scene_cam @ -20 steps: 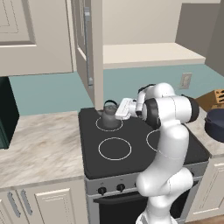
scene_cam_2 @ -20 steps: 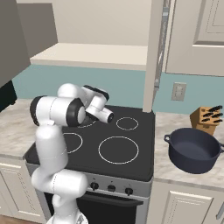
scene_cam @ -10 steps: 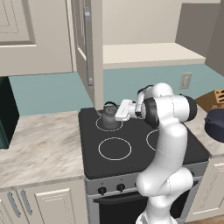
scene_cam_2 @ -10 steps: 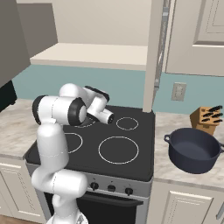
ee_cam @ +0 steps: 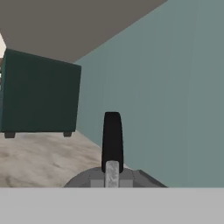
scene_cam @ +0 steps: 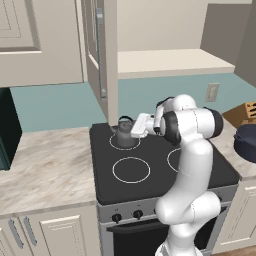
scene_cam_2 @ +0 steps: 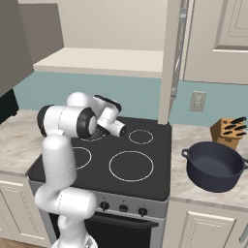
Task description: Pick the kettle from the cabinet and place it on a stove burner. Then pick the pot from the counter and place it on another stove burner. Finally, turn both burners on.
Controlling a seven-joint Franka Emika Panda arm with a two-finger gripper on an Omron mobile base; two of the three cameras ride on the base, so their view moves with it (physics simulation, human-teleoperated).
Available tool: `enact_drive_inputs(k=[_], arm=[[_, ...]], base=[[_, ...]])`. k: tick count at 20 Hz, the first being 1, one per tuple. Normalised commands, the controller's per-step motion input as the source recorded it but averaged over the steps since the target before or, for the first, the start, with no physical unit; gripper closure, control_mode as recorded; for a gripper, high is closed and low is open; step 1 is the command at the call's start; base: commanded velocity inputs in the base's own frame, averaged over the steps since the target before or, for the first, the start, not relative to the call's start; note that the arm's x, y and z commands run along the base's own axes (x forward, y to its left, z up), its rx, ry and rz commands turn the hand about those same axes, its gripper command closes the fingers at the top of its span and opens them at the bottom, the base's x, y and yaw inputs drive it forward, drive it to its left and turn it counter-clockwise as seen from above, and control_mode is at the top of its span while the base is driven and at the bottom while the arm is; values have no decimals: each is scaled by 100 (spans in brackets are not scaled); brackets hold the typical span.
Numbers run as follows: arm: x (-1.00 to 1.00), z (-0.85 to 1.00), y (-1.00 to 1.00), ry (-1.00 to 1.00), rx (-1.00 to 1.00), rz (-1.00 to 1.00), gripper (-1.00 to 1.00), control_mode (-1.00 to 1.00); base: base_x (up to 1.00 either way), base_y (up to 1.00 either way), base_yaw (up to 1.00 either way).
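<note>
The dark grey kettle (scene_cam: 123, 136) stands on the back left stove burner (scene_cam: 113, 144) of the black cooktop (scene_cam: 150, 177). My gripper (scene_cam: 129, 125) reaches in from the right and is shut on the kettle's thin black handle (ee_cam: 112, 138). In the hand view the kettle's grey top (ee_cam: 87, 179) lies just below that handle. The navy pot (scene_cam_2: 213, 166) sits on the counter (scene_cam_2: 193, 186) right of the stove, lidless and untouched. The cabinet (scene_cam: 170, 61) above the stove has its door (scene_cam: 102, 50) swung open.
A knife block (scene_cam_2: 230, 131) stands behind the pot by the wall. A dark green box (scene_cam: 7, 130) sits on the left counter. The open cabinet door hangs over the stove's back left corner, close to the kettle. Stove knobs (scene_cam: 125, 216) line the front panel.
The kettle has come down a little in my gripper and now rests on the back left burner. The arm has barely shifted otherwise.
</note>
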Motion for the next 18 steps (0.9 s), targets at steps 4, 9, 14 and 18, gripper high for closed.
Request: enact_drive_inputs(k=[4,9,14,18], arm=[[19,-3,4,0,0,0,100,-100],[17,-5,4,0,0,0,100,-100],[14,-9,2,0,0,0,100,-100],[14,-9,1,0,0,0,100,-100]], base=[[0,0,0],[0,0,0],[0,0,0],[0,0,0]])
